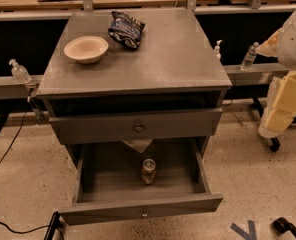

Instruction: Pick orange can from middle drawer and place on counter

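The orange can (148, 171) stands upright in the middle drawer (140, 209), which is pulled far out towards me; the can is near the middle of the drawer floor. The counter (173, 54) is the grey top of the cabinet above. My gripper (282, 109) hangs at the right edge of the view, to the right of the cabinet and higher than the counter. It is well apart from the can and holds nothing that I can see.
A pale bowl (86, 49) and a dark chip bag (126, 29) lie on the back left of the counter. The upper drawer (138, 126) is partly open above the can. Clear bottles (249, 57) stand on the rail to either side. Cables lie on the floor at left.
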### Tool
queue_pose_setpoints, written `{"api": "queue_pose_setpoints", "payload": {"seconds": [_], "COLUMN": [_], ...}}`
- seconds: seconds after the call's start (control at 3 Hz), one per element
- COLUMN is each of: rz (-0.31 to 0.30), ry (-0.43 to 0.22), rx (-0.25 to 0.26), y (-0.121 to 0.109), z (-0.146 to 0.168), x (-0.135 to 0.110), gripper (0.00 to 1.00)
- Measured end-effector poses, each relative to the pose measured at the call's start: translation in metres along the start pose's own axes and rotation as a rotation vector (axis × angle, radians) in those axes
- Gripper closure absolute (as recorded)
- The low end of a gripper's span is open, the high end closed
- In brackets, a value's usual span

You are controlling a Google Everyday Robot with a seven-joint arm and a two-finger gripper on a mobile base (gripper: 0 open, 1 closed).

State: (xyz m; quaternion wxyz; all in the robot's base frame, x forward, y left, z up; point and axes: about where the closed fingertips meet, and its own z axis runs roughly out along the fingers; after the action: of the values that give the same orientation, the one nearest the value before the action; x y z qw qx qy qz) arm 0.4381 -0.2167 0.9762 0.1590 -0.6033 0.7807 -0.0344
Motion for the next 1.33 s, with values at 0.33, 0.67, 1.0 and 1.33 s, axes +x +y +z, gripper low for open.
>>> {"api": "queue_pose_setpoints", "payload": {"seconds": [0.33, 0.67, 1.0, 1.33], "rz": [0.0, 0.014, 0.051, 0.076], "ry": [-0.005, -0.134, -0.321, -0.433], "rx": [0.002, 0.024, -0.125, -0.205], "y": [0.0, -0.003, 0.04, 0.071], "z": [0.001, 0.044, 0.141, 0.186], "x": [-0.001, -0.014, -0.03, -0.057], "gripper": [0.0, 0.0, 0.0, 0.0]}}
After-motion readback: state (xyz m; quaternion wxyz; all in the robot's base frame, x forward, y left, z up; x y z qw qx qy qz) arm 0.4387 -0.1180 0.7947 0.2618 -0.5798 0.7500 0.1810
